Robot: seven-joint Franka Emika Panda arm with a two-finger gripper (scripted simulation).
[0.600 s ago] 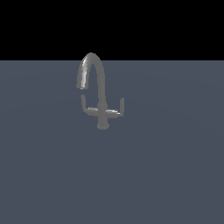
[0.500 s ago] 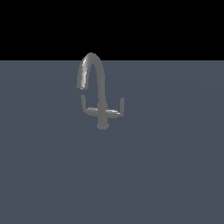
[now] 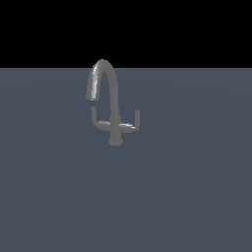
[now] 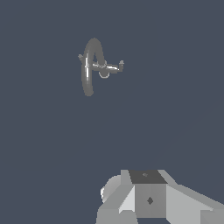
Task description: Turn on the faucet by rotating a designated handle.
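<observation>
The faucet (image 3: pixel 112 106) stands far back, left of centre in the exterior view, its handle (image 3: pixel 97 119) untouched. The gripper (image 4: pixel 151 199) (fingers unseen, so its state cannot be told) hangs well apart; approach and turning remain.

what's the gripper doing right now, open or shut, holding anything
Gripper: only its pale grey body shows in the wrist view, fingertips unseen; state cannot be told. It is well apart from the small grey metal gooseneck faucet.

A flat, plain slate-grey surface (image 3: pixel 187 197) carries a single thing: the faucet (image 3: pixel 114 108), which stands upright on its short round base. On every side of the faucet the surface is the same uniform grey.
</observation>
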